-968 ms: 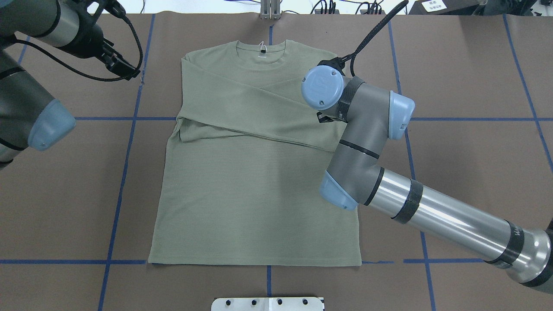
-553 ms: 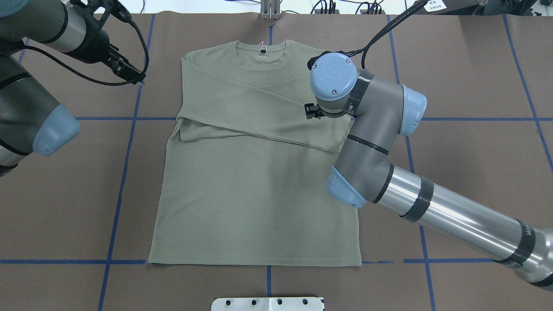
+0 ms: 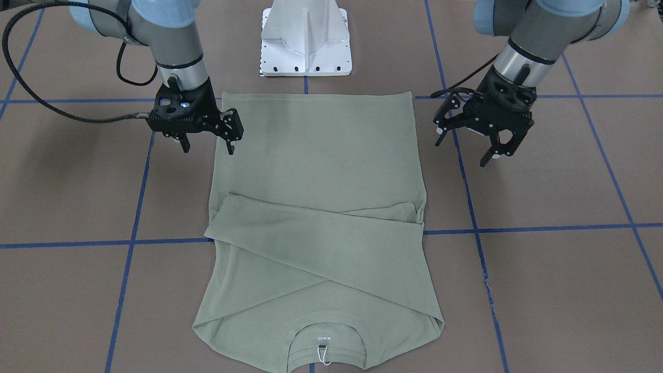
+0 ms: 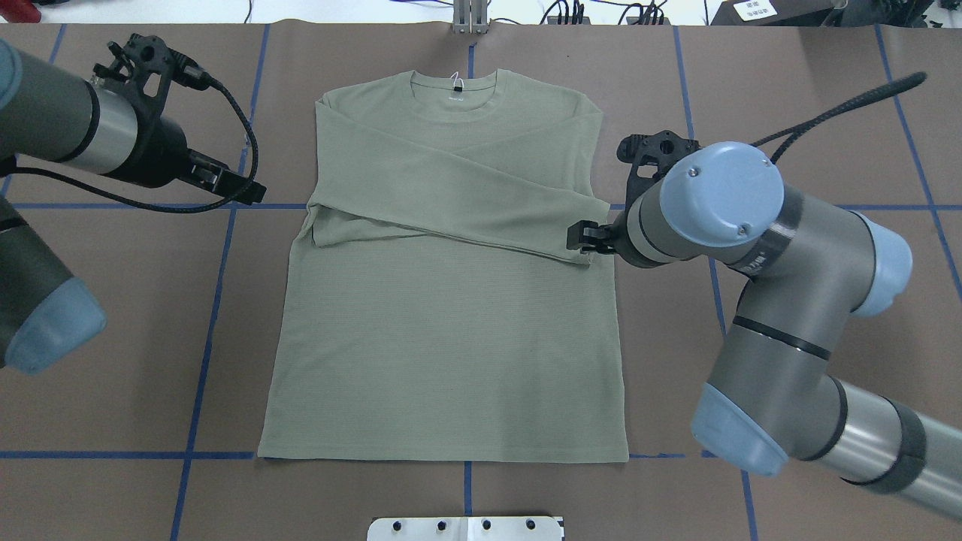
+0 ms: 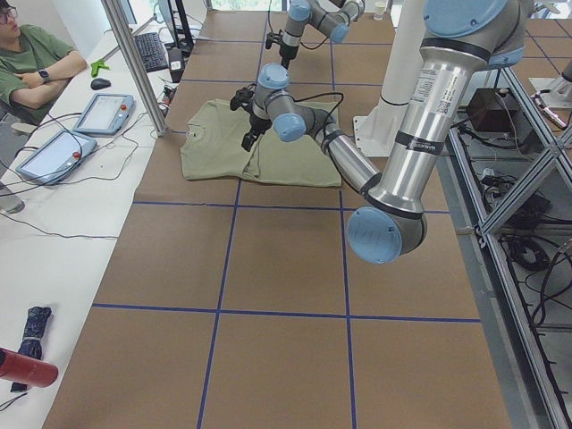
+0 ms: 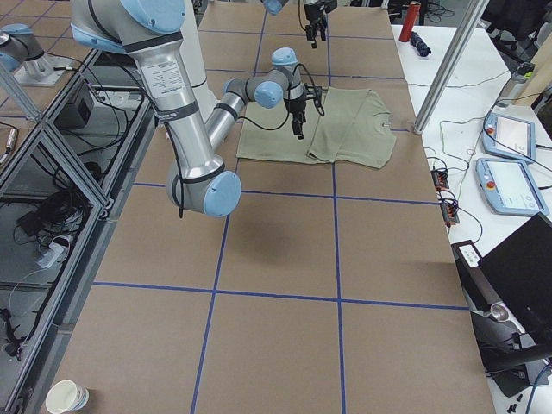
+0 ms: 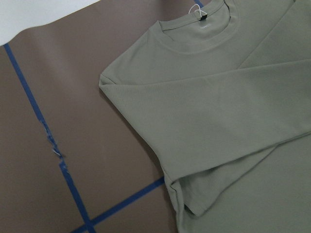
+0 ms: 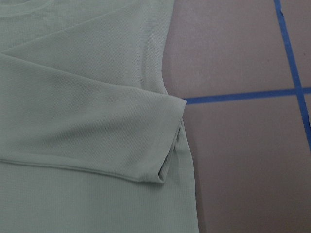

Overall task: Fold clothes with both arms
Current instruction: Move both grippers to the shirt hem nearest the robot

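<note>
The clothes are one sage-green long-sleeved shirt (image 4: 443,338) lying flat on the brown table, neckline (image 4: 455,94) away from the robot. Both sleeves are folded across the chest and cross each other. My left gripper (image 3: 463,150) hovers open and empty over bare table just off the shirt's left edge, showing in the overhead view as the left gripper (image 4: 252,191). My right gripper (image 3: 207,149) is open and empty at the shirt's right edge, near the folded sleeve cuff (image 8: 165,141). The left wrist view shows the shirt's shoulder (image 7: 112,85) and the folded sleeve.
Blue tape lines (image 4: 218,285) grid the brown table cover. The white pedestal base (image 3: 305,41) stands just beyond the shirt's hem. A person (image 5: 27,54) sits at a side desk with tablets (image 5: 103,112) past the table's far edge.
The right arm has risen near the shirt's right edge and its gripper has opened. The left gripper has moved toward the robot along the shirt's left side. The shirt lies unchanged.
</note>
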